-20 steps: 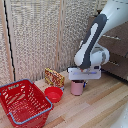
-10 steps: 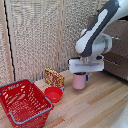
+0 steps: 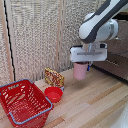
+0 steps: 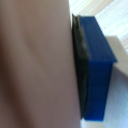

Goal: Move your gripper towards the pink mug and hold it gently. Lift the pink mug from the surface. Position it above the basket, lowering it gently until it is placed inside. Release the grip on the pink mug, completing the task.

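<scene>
1. The end effector (image 3: 81,67) of the white-and-grey arm (image 3: 97,27) was clamped on the pink mug (image 3: 80,71), which hung upright in the air, clear of the light wooden table (image 3: 95,102).
2. In the wrist view, the pink mug (image 4: 35,65) filled most of the picture, with a dark blue finger (image 4: 96,70) pressed flat against its side.
3. The basket (image 3: 22,102), red mesh with a grey rim, sat on the table at the exterior view's left, well apart from the raised mug.
4. A shallow red bowl (image 3: 53,94) rested on the table just beside the basket, between it and the mug.
5. A small patterned yellow-and-red packet (image 3: 54,78) stood behind the bowl, near the slatted screen (image 3: 37,40) backing the scene.
</scene>
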